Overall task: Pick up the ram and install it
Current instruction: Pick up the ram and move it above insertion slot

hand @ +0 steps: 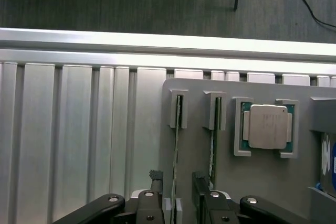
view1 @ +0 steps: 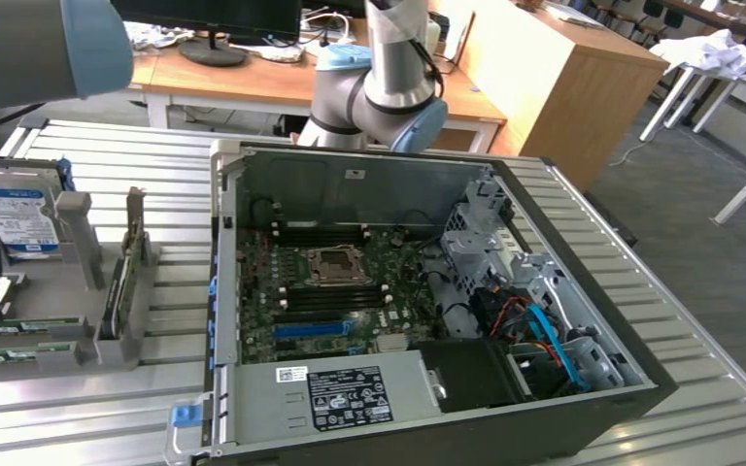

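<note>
An open computer case (view1: 347,189) sits on the slatted table (view1: 101,141), hard drive (view1: 20,221) nearby.

You can read no words or numbers here. The hard drive's blue-white label (view1: 19,218), the power supply's black label (view1: 347,398) and its white barcode sticker (view1: 291,374) carry print too fine to make out. The processor lid (hand: 268,126) shows you only faint marks.

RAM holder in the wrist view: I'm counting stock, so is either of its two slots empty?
No, each slot of the grey holder holds a RAM stick on edge, one nearer the CPU.
</note>
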`<state>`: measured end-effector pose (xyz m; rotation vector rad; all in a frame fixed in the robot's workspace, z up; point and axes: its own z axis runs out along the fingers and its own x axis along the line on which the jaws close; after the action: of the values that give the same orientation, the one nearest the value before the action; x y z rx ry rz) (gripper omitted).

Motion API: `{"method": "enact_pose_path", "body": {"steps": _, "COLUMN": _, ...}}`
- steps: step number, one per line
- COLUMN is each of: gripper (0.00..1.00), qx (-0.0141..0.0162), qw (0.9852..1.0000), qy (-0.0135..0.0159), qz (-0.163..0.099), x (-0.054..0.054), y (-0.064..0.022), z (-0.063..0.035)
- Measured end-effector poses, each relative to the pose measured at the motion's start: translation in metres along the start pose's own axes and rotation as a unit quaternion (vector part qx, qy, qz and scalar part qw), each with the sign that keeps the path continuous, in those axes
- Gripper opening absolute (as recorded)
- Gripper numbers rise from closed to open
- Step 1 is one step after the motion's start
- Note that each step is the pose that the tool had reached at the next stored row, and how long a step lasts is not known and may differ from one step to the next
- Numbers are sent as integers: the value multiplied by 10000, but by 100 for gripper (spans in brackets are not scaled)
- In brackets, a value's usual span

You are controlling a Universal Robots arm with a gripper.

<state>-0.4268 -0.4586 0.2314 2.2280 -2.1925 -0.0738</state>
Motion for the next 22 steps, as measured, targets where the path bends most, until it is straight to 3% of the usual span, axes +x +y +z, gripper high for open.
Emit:
{"method": "enact_pose_path", "body": {"steps": 16, "gripper": 36, "qx": 0, "qw": 10000, "qy": 0, "qz": 0, "x": 6, "y": -10, "z": 220}}
{"method": "enact_pose_path", "body": {"steps": 22, "gripper": 36, "qx": 0, "qw": 10000, "qy": 0, "qz": 0, "x": 6, "y": -11, "z": 228}}
